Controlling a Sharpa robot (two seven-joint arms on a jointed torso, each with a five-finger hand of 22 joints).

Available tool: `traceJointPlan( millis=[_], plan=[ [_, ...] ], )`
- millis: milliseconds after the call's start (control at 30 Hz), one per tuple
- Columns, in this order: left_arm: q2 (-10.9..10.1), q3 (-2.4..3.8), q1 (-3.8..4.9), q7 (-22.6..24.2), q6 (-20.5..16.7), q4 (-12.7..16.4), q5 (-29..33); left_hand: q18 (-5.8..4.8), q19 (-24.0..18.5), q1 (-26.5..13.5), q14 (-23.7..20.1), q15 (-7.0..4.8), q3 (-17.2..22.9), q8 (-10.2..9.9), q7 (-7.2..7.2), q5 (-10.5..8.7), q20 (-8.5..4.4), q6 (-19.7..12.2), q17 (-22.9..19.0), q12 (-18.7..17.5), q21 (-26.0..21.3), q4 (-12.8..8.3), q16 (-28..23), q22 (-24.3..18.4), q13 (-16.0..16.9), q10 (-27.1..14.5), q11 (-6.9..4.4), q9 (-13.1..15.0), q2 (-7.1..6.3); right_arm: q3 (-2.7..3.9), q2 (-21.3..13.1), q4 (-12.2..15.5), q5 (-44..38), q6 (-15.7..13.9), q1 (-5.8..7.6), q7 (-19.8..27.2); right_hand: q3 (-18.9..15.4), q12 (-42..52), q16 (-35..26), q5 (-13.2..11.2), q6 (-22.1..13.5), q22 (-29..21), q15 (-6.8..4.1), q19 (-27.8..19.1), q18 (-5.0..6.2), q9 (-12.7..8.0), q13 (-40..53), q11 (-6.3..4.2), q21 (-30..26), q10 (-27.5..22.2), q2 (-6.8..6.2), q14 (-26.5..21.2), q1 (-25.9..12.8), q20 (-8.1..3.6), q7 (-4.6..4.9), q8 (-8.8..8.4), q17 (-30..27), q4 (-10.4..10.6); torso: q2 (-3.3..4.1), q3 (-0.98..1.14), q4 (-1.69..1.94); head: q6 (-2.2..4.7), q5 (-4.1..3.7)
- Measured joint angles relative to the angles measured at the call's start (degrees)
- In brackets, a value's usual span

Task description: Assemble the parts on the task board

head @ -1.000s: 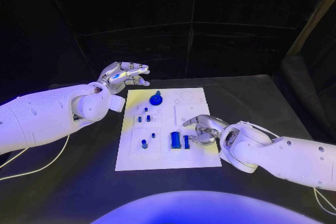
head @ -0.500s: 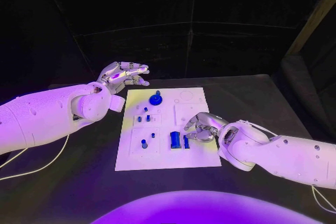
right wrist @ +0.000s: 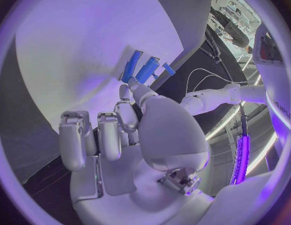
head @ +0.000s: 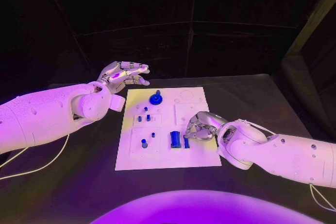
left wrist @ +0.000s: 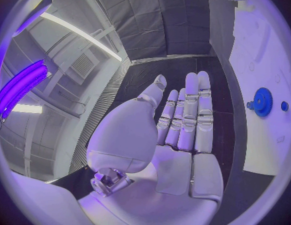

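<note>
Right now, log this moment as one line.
left hand: open, hovering off the board's far left corner | right hand: fingers curled beside the two long blue parts, hold unclear | gear: on board

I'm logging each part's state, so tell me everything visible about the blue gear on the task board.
The blue gear is a round, toothed wheel of matte, plastic-looking blue with a small knob or stub at its far edge, seen best in the left wrist view. It sits at the far end of the white task board, left of its middle line, with a small blue peg just nearer the robot. Neither hand touches it; the left hand hovers apart, beyond the board's far left corner.
</note>
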Motion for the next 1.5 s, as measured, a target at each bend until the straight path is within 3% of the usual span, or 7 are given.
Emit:
traceJointPlan(
  millis=[267, 667, 1133, 1433, 1500],
  plan=[
    [0.02, 0.0, 0.0, -0.01, 0.01, 0.0, 0.0, -0.01, 0.0, 0.0, 0.0, 0.0, 0.0, 0.0, 0.0, 0.0, 0.0, 0.0, 0.0, 0.0, 0.0, 0.0, 0.0, 0.0, 0.0, 0.0, 0.0, 0.0, 0.0, 0.03, 0.52, -0.59, -1.31, 0.08, 0.04, -0.53, -1.26, 0.0, 0.0, -0.16, -0.92, 0.0, -0.36, 0.21, 0.0, 1.33, 0.02, -0.62, 0.0, 0.21, 0.9, 0.04, 0.9, -0.2, -0.51, 3.91, 0.0, -0.3, -0.02, 0.02, 0.0, -0.15, 0.05],
    [0.11, 0.0, 0.0, -0.02, 0.04, -0.06, 0.0, 0.0, 0.0, 0.0, 0.0, 0.0, 0.0, 0.0, 0.0, 0.0, 0.0, 0.0, 0.0, 0.0, 0.0, 0.0, 0.0, 0.0, 0.0, 0.0, 0.0, 0.0, 0.0, -0.03, 0.95, -1.18, -2.63, 0.43, -0.04, -0.81, -2.26, 0.23, 0.0, -0.16, -1.51, 0.0, -0.82, 0.19, 0.0, 2.26, 0.43, -0.94, 0.0, 0.53, 1.26, -0.01, 1.27, -0.64, -0.69, 7.07, -0.01, -0.55, -0.19, -0.03, 0.0, 0.15, -0.04],
    [0.11, -0.01, 0.0, -0.02, 0.06, -0.05, -0.01, 0.0, 0.0, 0.0, 0.0, 0.0, 0.0, 0.0, 0.0, 0.0, 0.0, 0.0, 0.0, 0.0, 0.0, 0.0, 0.0, 0.01, 0.0, 0.0, 0.0, 0.0, 0.0, -0.03, 1.22, -1.69, -3.58, 0.83, -0.1, -0.74, -2.27, 0.45, 0.0, -0.16, -1.5, 0.0, -0.81, -0.01, 0.01, 2.45, 0.66, -1.22, 0.0, 0.82, 1.87, -0.01, 1.87, -0.84, -1.09, 7.87, -0.01, -0.55, -0.05, -0.01, 0.03, 0.48, 0.04],
    [0.15, -0.02, -0.01, -0.02, 0.07, -0.05, -0.01, 0.0, 0.0, 0.29, 0.0, 0.0, 0.0, 0.24, 0.0, 0.0, 0.0, 0.0, 0.0, 0.41, 0.0, 0.0, 0.0, -0.15, 0.0, 0.0, 0.0, 0.0, 0.29, -0.03, 0.51, -1.35, -3.16, -0.59, -0.11, 0.52, -3.23, 0.29, -0.11, -0.16, -1.97, 0.0, -1.02, 0.19, 0.01, 2.55, 0.5, -1.42, 0.0, 0.61, 1.85, 0.2, 1.85, -1.05, -1.39, 8.33, -0.01, -0.37, -0.02, 0.0, -0.02, 0.54, -0.04],
    [0.15, -0.02, -0.01, -0.02, 0.07, -0.05, -0.01, 0.0, 0.0, 0.29, 0.0, 0.0, 0.0, 0.24, 0.0, 0.0, 0.0, 0.0, 0.0, 0.41, 0.0, 0.0, 0.0, -0.15, 0.0, 0.0, 0.0, 0.0, 0.29, -0.02, -0.14, -1.02, -2.18, -1.13, -0.11, 1.59, -3.66, -1.35, -1.23, -0.16, -3.26, 0.0, -1.02, 0.2, 0.01, 2.49, -1.07, -1.4, -1.35, -0.28, 1.53, 0.2, 1.53, -1.05, -0.94, 8.55, -0.01, 0.06, -0.05, 0.0, -0.04, 0.61, -0.04]
  ],
)
